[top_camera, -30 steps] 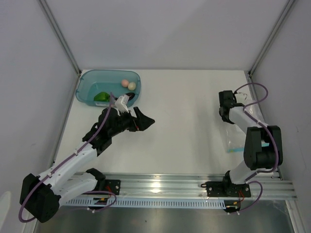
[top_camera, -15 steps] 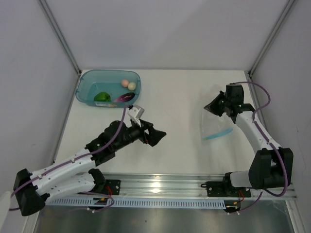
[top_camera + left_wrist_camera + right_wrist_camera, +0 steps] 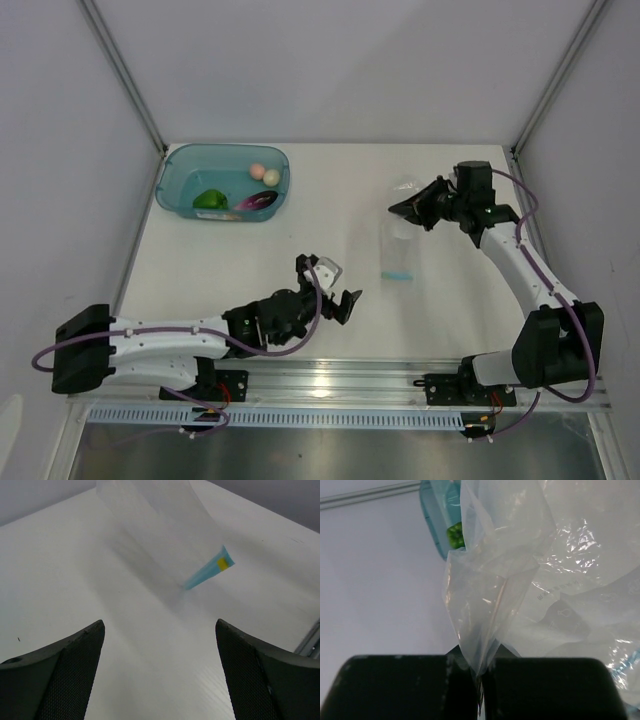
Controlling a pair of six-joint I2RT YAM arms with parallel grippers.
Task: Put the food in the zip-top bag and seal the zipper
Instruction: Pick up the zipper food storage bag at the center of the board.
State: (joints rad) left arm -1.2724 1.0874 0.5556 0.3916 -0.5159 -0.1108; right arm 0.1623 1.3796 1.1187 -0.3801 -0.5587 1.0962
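Note:
My right gripper [image 3: 402, 210] is shut on the clear zip-top bag [image 3: 401, 240] and holds it above the table right of centre. The bag hangs down, its light-blue zipper [image 3: 397, 275] at the lower end. In the right wrist view the crumpled bag [image 3: 520, 580] is pinched between the jaws. My left gripper [image 3: 338, 290] is open and empty, well above the near middle of the table, facing the bag [image 3: 160, 545] and its zipper [image 3: 207, 570]. The green pepper [image 3: 209, 199], purple eggplant [image 3: 259, 201] and two pale balls [image 3: 264, 174] lie in the teal tub [image 3: 180, 170].
The teal tub stands at the back left of the white table and also shows in the right wrist view [image 3: 436, 515]. Grey walls enclose the back and sides. A metal rail [image 3: 330, 385] runs along the near edge.
My right gripper has lifted the bag off the table at the right and carried it left toward the centre. My left arm has swung from the tub toward the near middle.

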